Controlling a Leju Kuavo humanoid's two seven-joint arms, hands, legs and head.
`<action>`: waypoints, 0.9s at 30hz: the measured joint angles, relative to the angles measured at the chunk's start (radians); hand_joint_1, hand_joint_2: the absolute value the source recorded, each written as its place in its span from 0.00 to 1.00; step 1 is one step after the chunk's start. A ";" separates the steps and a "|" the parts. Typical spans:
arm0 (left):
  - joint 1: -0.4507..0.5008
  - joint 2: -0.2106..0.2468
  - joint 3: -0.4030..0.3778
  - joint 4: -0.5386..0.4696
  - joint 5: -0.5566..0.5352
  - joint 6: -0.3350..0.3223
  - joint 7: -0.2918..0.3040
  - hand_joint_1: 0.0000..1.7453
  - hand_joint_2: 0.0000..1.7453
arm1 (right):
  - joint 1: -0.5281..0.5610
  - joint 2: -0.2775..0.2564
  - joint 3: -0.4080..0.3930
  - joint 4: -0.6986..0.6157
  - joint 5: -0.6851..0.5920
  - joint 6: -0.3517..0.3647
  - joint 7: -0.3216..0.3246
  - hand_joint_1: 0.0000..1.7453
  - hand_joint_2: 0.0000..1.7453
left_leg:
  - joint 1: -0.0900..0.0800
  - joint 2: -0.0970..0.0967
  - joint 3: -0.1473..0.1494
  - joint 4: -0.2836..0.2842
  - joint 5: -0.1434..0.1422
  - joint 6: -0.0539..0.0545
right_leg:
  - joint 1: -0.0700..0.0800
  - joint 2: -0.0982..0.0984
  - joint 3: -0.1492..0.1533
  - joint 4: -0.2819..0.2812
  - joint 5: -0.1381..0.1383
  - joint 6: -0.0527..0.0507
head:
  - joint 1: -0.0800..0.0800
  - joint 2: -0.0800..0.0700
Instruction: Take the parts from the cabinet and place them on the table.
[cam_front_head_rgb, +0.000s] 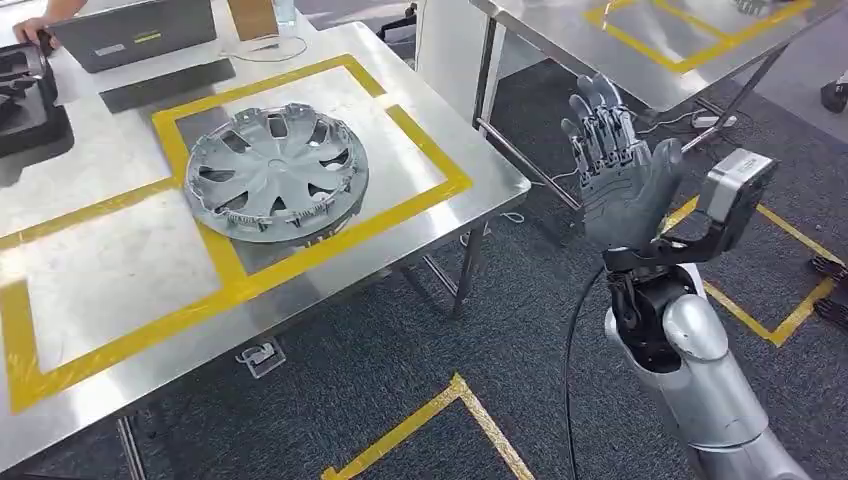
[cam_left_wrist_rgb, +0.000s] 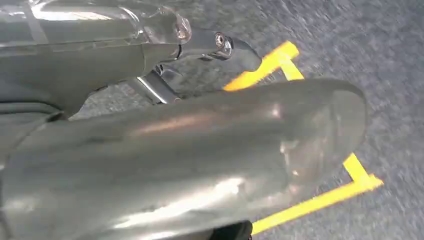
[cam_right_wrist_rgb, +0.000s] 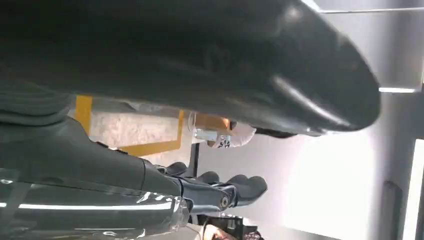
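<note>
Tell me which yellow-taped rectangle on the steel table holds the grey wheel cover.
The far-right taped rectangle, beside the table's corner: the grey wheel cover lies flat in it. The nearer rectangle is bare.

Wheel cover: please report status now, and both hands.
Right hand raised beside the table, holds nothing. Left hand low over floor, grip unclear. Wheel cover flat inside yellow tape square. Nothing in the way.

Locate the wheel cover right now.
Head view: the wheel cover lies flat on the steel table, inside the right-hand yellow-taped square, left of the raised right hand.
</note>
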 joint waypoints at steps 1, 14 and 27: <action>0.000 -0.002 0.000 0.000 0.000 0.000 0.000 0.00 0.00 | -0.003 0.000 0.001 0.000 0.000 0.000 0.000 0.00 0.00 | -0.001 0.015 0.001 0.000 -0.003 0.005 | -0.003 -0.025 -0.031 0.062 -0.033 0.006 | 0.011 0.000; -0.011 -0.007 0.000 -0.001 -0.001 0.000 0.001 0.00 0.00 | 0.022 -0.012 -0.015 -0.014 0.000 0.002 0.000 0.00 0.00 | -0.006 0.095 0.031 -0.005 -0.034 -0.031 | 0.001 -0.081 0.021 -0.069 0.056 -0.035 | 0.033 0.000; -0.003 -0.005 0.000 0.000 -0.001 0.000 0.002 0.00 0.00 | 0.029 -0.012 -0.017 -0.020 0.000 0.002 0.000 0.00 0.00 | 0.007 -0.058 -0.013 0.008 0.001 -0.026 | -0.004 0.034 0.016 -0.039 0.032 -0.021 | -0.018 0.000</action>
